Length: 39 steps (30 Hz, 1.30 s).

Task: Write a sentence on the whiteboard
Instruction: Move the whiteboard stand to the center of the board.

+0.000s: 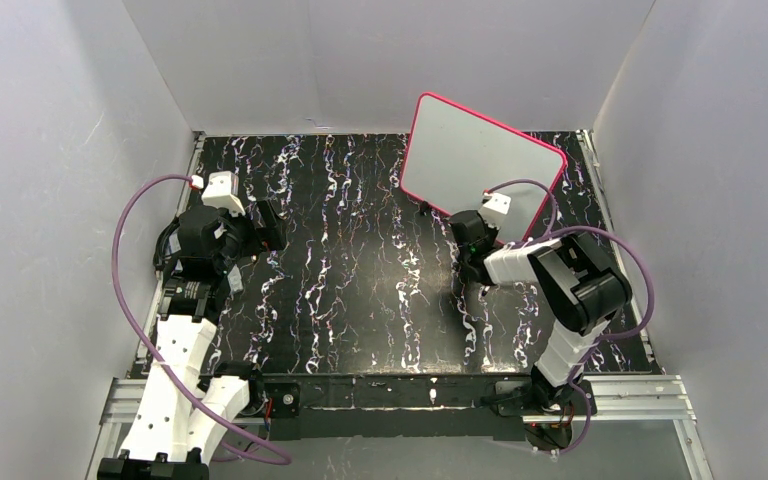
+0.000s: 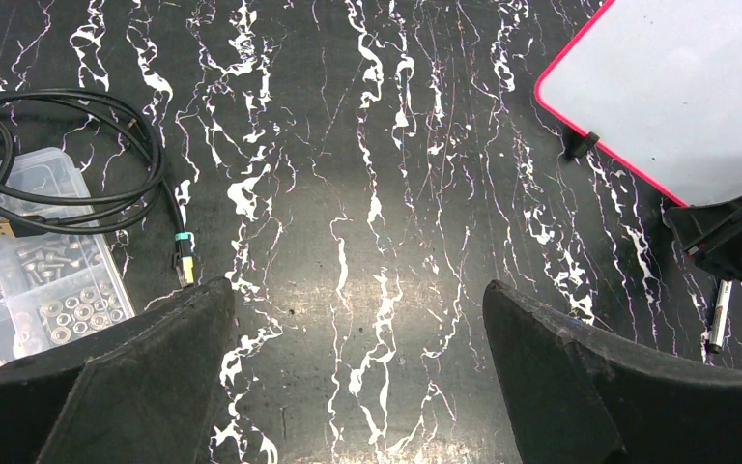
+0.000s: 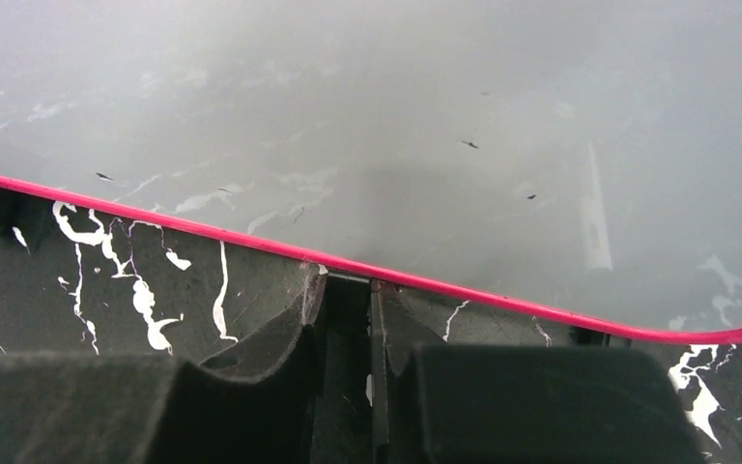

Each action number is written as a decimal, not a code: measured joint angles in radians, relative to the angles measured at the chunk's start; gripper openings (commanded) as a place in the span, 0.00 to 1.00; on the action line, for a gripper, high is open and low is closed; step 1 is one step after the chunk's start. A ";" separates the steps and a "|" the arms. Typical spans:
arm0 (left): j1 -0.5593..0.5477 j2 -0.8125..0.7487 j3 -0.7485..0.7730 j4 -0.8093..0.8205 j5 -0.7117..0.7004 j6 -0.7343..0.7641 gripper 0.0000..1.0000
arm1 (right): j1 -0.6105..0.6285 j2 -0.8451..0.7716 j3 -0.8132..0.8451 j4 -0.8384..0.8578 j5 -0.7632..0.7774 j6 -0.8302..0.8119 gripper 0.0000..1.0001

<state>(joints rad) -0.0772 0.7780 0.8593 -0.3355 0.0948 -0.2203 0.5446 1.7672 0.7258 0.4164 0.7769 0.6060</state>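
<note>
The left arm (image 1: 175,352) is folded back at the left side of the bench (image 1: 360,300), with the forearm raised and the left wrist (image 1: 210,238) turned toward the middle. The left jaws are held wide apart, pointed down and forward above the bench. The right arm (image 1: 572,292) is bent sharply at the elbow and reached forward and leftward, with the right wrist (image 1: 475,238) lowered close to the bench. The right jaws are drawn almost together, only a narrow slit being left between them; whether anything is clamped there cannot be told

The fingers (image 3: 271,362) sit close together just below the whiteboard (image 3: 367,116).
</note>
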 measured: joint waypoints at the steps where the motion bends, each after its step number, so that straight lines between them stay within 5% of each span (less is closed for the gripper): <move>1: 0.000 0.000 0.000 0.000 0.000 0.000 0.99 | -0.003 -0.005 -0.009 0.011 -0.013 -0.011 0.01; 17: 0.000 0.000 0.000 0.000 0.000 0.000 0.99 | -0.010 -0.095 -0.138 0.151 -0.302 -0.220 0.01; 39: 0.000 -0.066 -0.018 0.000 -0.062 0.004 0.99 | 0.210 -0.098 -0.112 0.130 -0.555 -0.462 0.01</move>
<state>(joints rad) -0.0772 0.7124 0.8413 -0.3359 0.0330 -0.2165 0.7544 1.6688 0.6136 0.5465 0.2214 0.1436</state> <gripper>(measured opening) 0.992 0.250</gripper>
